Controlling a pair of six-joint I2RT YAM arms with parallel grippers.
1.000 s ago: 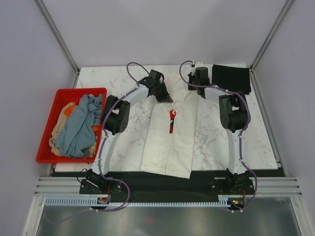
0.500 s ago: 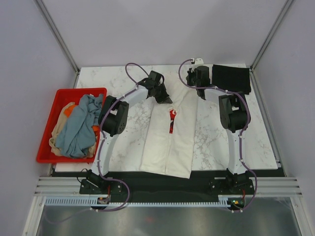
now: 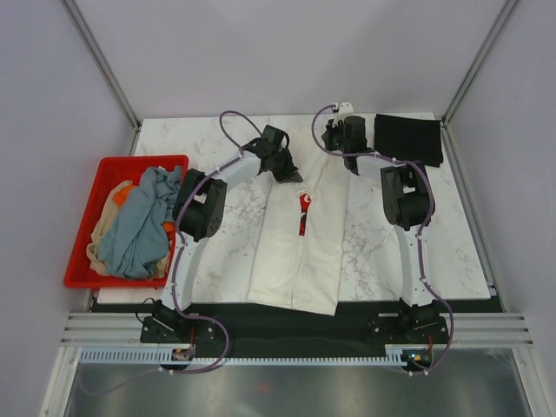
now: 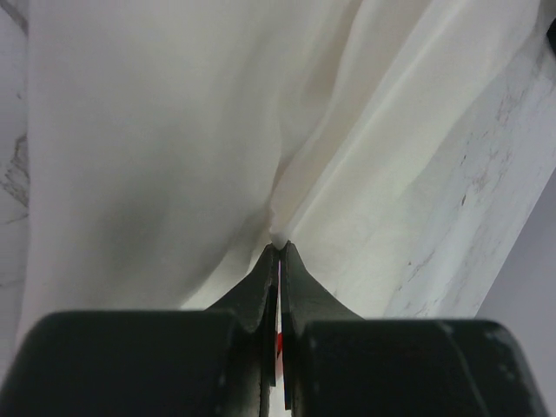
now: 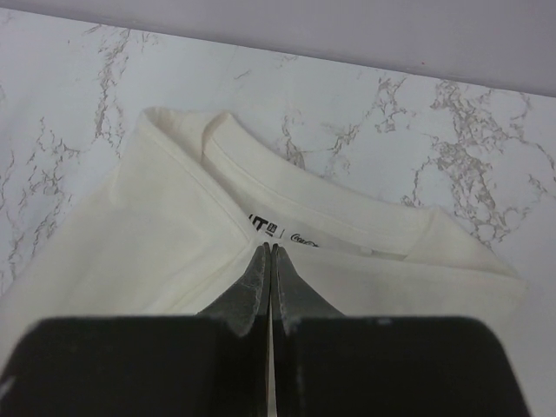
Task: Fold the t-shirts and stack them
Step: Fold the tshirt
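While the cream-white t-shirt (image 3: pixel 300 248) lies lengthwise at the table's (image 3: pixel 452 252) centre, collar toward 12 o'clock, the left gripper (image 4: pixel 280 248) is clamped tight on a pinch of its cloth. The right gripper (image 5: pixel 270 248) is fully closed at the collar beside the label; I cannot tell if it has caught any cloth. A folded black t-shirt (image 3: pixel 408 137) rests at 1 o'clock, and other shirts (image 3: pixel 139 226) fill the red crate (image 3: pixel 113 169) at 9 o'clock.
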